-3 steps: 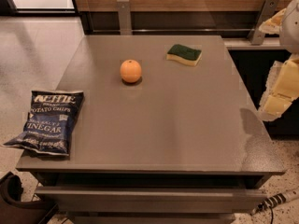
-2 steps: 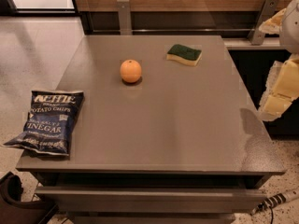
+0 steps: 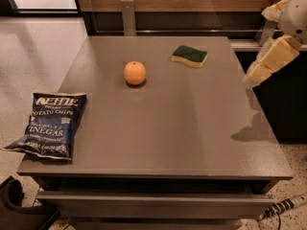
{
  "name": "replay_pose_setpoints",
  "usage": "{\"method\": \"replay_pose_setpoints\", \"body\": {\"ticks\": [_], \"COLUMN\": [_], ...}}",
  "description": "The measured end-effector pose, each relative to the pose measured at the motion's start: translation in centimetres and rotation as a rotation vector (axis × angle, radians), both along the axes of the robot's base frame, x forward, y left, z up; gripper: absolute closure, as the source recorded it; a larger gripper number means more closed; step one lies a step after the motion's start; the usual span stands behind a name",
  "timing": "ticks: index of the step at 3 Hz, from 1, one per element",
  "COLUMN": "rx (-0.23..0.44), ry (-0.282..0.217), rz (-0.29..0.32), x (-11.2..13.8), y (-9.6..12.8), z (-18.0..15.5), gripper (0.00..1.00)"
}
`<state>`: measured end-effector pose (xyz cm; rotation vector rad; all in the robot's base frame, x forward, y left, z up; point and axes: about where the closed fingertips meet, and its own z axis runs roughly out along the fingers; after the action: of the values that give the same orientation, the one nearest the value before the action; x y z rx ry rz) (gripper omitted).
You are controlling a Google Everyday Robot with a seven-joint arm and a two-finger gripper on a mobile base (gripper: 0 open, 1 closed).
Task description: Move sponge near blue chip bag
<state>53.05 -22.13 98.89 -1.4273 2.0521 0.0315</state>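
Grey table (image 3: 192, 143) seen from above and in front. The sponge (image 3: 190, 56) lies flat, green side up, in the far right part of the tabletop. The gripper (image 3: 256, 73), cream-coloured, hangs at the right side of the view, beyond the table's right edge and raised above the tabletop. It is apart from the sponge, which lies to its left and somewhat farther back. The gripper is open, and it holds nothing visible. The blue chip bag (image 3: 49, 123) lies flat at the near left edge, well apart from the sponge. An orange (image 3: 135, 73) stands between them, nearer the sponge.
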Motion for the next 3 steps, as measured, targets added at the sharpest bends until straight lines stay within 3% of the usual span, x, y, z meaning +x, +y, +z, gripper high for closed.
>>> {"method": "replay_pose_setpoints", "body": {"ticks": [1,2,3], "rx": [0.263,0.360,0.446], "ry": [-0.130,-0.182,-0.195], "rz": [-0.015,-0.009,-0.029], "x": [7.7,10.4,12.8], "y": [1.7,2.8,3.5], "z": [-0.7,-1.1,-2.7], "gripper": [0.00,0.00,0.00]}}
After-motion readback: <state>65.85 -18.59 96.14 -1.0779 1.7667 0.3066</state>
